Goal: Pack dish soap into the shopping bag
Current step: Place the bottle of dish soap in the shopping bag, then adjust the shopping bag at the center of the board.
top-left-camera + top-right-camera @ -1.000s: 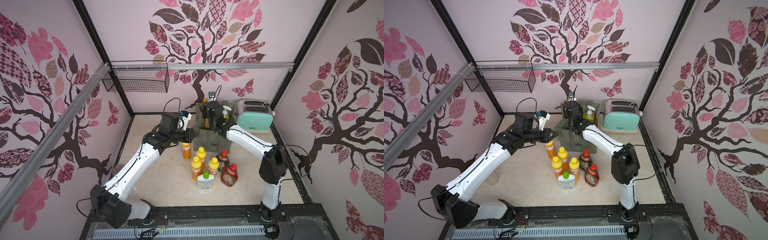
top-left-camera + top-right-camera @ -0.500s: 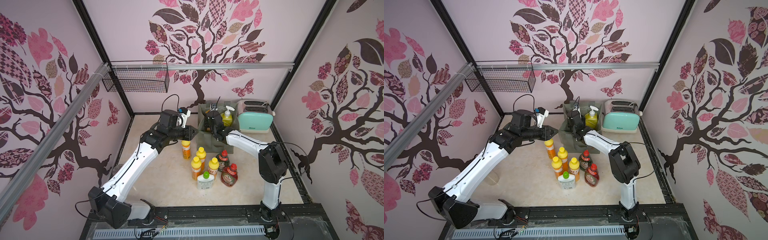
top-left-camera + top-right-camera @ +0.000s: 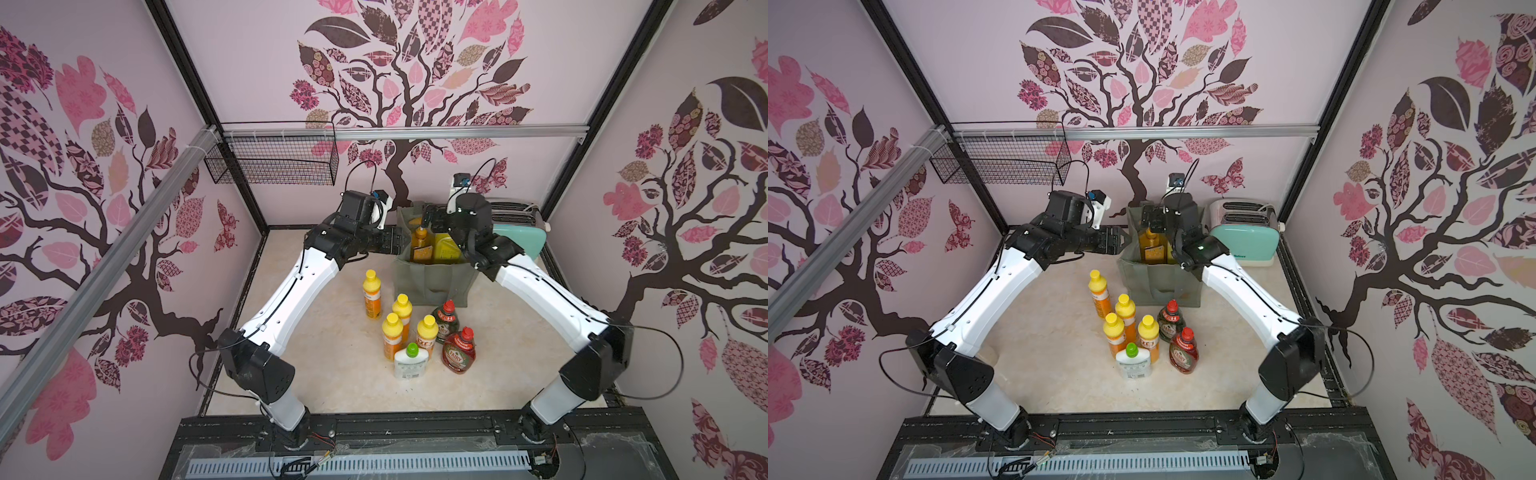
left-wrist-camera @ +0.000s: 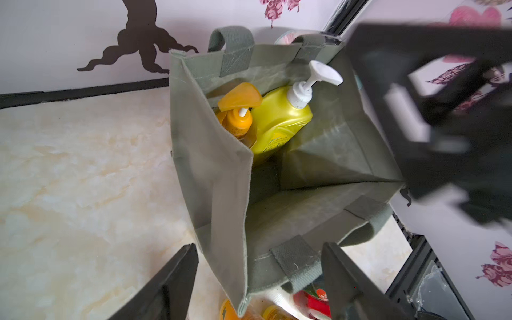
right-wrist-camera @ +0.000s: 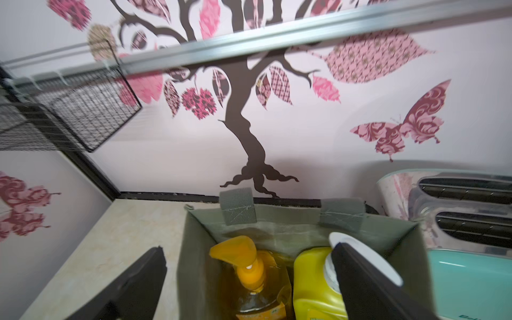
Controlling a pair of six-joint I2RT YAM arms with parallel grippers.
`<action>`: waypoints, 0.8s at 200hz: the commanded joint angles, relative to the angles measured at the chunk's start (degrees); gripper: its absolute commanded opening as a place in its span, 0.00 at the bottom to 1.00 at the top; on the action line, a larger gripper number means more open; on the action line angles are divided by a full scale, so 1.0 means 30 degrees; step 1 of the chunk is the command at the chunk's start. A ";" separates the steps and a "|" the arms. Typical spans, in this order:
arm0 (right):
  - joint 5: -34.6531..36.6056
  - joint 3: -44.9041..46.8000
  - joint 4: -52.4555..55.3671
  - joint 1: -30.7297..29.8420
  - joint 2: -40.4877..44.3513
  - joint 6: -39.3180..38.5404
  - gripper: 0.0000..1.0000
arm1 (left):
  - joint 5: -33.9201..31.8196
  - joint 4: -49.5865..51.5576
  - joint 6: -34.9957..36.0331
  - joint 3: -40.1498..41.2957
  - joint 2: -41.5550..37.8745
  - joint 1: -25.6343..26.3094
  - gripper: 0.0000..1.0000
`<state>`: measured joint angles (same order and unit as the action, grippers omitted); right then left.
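Left gripper (image 4: 259, 246) spread wide, empty, a bag (image 4: 210, 171) corner between its jaws. Right gripper (image 5: 246, 248), also spread, hangs over the orange bottle (image 5: 253, 277) and yellow bottle (image 5: 310, 279).

A pump bottle (image 3: 419, 245) stands left of a bigger pump bottle (image 3: 446, 247) in the bag (image 3: 432, 282). Seven bottles (image 3: 392, 336) cluster on the table (image 3: 332, 374) before it, a toaster (image 3: 519, 245) just right, a basket (image 3: 274, 164) behind left.
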<state>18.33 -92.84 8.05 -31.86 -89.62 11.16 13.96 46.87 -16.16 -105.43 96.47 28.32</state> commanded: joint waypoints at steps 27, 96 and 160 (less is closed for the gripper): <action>-0.2991 0.2520 0.5053 0.0145 0.3414 -0.0032 0.97 | -0.0179 0.0918 0.0349 0.0987 0.0320 -0.0040 0.67; -0.5022 0.6874 0.7544 0.0160 0.5473 0.0251 0.76 | -0.0564 0.0143 -0.0351 0.5225 -0.2641 0.1156 0.37; -0.3443 0.8448 0.8416 0.0177 0.6226 -0.0620 0.51 | 0.0512 -0.1057 -0.1369 0.8245 -0.4739 0.1579 0.38</action>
<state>5.45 -67.33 29.91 -31.68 -71.44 10.74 13.23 46.70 -18.63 -82.32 82.96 33.15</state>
